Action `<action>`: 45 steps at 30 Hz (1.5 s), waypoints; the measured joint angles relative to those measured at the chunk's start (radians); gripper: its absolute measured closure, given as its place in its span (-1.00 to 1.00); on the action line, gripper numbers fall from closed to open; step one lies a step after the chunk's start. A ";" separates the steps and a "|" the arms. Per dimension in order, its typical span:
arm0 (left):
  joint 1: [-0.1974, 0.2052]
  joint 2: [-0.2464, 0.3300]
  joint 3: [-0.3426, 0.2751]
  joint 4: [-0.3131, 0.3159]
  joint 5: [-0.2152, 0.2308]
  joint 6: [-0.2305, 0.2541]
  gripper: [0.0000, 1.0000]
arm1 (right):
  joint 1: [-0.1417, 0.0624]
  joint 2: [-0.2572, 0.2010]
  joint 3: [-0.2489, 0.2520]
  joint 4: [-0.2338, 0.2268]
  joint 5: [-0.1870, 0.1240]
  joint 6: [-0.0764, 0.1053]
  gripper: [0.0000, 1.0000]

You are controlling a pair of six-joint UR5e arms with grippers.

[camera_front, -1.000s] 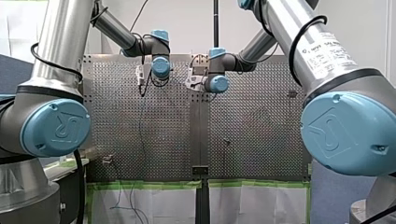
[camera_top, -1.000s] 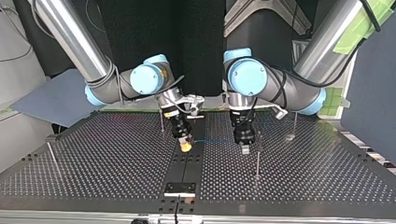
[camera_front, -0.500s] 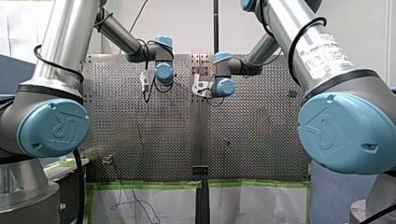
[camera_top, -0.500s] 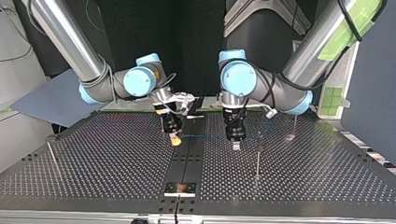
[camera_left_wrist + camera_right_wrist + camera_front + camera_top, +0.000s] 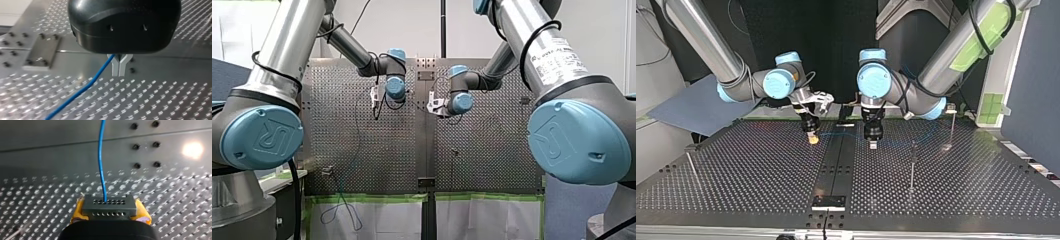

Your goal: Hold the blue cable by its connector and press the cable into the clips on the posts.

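Grasp done: holding thin blue cable (image 5: pixel 101 157) by its dark grey rectangular connector (image 5: pixel 109 206) in my right gripper (image 5: pixel 110 213), pinching it further along in my left gripper (image 5: pixel 118 65). Strung between both above the perforated metal surface (image 5: pixel 761 180), apart from slender metal posts (image 5: pixel 912 167). Seemingly nothing clipped yet.

In the front view I can read only the UR logo on my left arm's blue joint cap (image 5: pixel 268 139) and on my right arm's blue joint cap (image 5: pixel 559 140); the white label (image 5: pixel 557 54) on my right arm's tube has print too small to read.
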 joint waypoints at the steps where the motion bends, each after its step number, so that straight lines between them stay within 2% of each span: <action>1: -0.005 -0.011 0.000 0.002 0.000 0.000 0.96 | -0.001 0.000 0.006 0.000 0.002 -0.003 1.00; 8: -0.043 -0.075 0.000 0.039 -0.009 -0.028 0.96 | -0.008 -0.001 0.046 -0.002 0.027 -0.033 1.00; 14: -0.063 -0.091 0.000 0.054 -0.024 -0.052 0.96 | -0.011 -0.002 0.088 -0.003 0.059 -0.052 1.00; 18: -0.071 -0.112 0.000 0.059 -0.025 -0.056 0.96 | -0.013 -0.003 0.113 -0.004 0.071 -0.060 1.00; 29: -0.098 -0.219 0.000 0.116 -0.026 -0.063 0.96 | -0.028 -0.013 0.186 -0.021 0.092 -0.082 1.00; 40: -0.129 -0.242 0.000 0.142 -0.026 -0.068 0.96 | -0.045 -0.022 0.282 -0.109 0.102 -0.080 1.00; 45: -0.141 -0.267 0.000 0.160 -0.026 -0.063 0.96 | -0.055 -0.022 0.330 -0.157 0.117 -0.077 1.00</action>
